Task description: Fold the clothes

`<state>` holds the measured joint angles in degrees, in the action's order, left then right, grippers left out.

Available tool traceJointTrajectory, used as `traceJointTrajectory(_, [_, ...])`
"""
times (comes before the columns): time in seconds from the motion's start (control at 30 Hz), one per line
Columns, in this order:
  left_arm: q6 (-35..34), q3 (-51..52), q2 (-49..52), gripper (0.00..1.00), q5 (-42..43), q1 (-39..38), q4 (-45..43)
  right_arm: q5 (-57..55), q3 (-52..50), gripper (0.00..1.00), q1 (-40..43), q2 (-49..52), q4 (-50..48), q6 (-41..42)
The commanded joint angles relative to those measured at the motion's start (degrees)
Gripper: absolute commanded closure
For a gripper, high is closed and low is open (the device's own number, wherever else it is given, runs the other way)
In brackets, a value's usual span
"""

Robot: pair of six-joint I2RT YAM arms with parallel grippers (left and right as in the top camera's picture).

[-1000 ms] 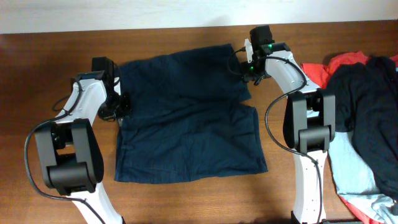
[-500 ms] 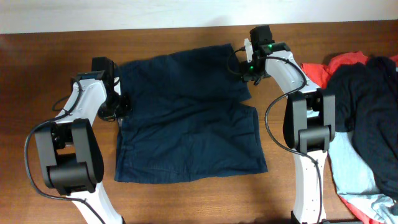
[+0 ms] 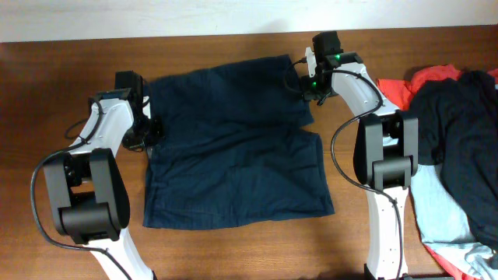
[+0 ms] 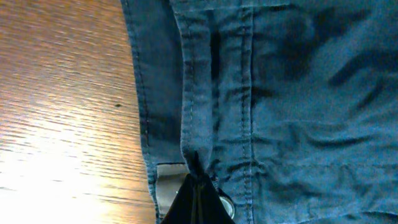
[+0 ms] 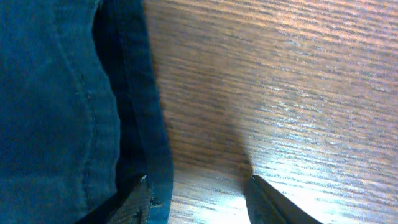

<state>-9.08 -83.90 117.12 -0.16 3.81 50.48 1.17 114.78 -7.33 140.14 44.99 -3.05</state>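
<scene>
Overhead view: we see the shorts [image 3: 233,155] spread flat in the middle of the bench [image 3: 62,78], with the waistband toward the left arm and both legs pointing toward the right arm.
Only overhead: a pile lies at the bench's right end, well apart from the shorts. It holds a red garment [image 3: 397,89], a dark garment [image 3: 459,124] and a light blue T-shirt [image 3: 436,225].
Left end effector [image 3: 149,131]: from above we can only tell that it sits at the waistband edge. The left wrist view shows its fingers [image 4: 198,202] pressed together, pinching a raised fold of the waistband beside a metal button.
Right end effector [image 3: 305,84]: it is at the middle of the upper leg's hem. The right wrist view shows it spread, with one fingertip [image 5: 140,199] on the hem and the other on bare wood.
Hard to make out: both wrist views cut the fingers off at the lower edge, and from above the arm bodies hide both sets of fingertips.
Against a second ago: overhead, we find the shorts, the pile and both arms where they were.
</scene>
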Motion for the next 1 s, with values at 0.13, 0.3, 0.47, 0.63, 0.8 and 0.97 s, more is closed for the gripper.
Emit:
traceJointTrajectory(0.13, [-0.46,0.55,0.07,1.0,-7.85,0.15,-0.09,-2.1,-1.73,0.47,0.42,6.54,1.03,0.13])
traceJointTrajectory(0.3, [-0.48,0.55,0.07,0.99,-8.68,0.15,-0.09,-2.05,-1.73,0.47,1.2,6.54,1.62,0.15])
traceJointTrajectory(0.47, [-0.5,0.55,0.07,1.0,-11.23,0.15,0.04,-1.97,-1.73,0.47,2.56,6.54,2.01,0.15])
traceJointTrajectory(0.63, [-0.5,0.55,0.07,1.0,-11.26,0.22,0.13,-1.84,-1.73,0.47,3.54,6.54,2.14,0.13])
traceJointTrajectory(0.8, [-0.5,0.55,0.07,0.99,-11.26,0.22,0.17,-1.81,-1.73,0.47,3.61,6.54,1.66,0.13])
traceJointTrajectory(0.97, [-0.5,0.55,0.07,0.71,-11.19,0.09,0.11,-1.81,0.2,0.42,3.65,5.73,1.25,0.02])
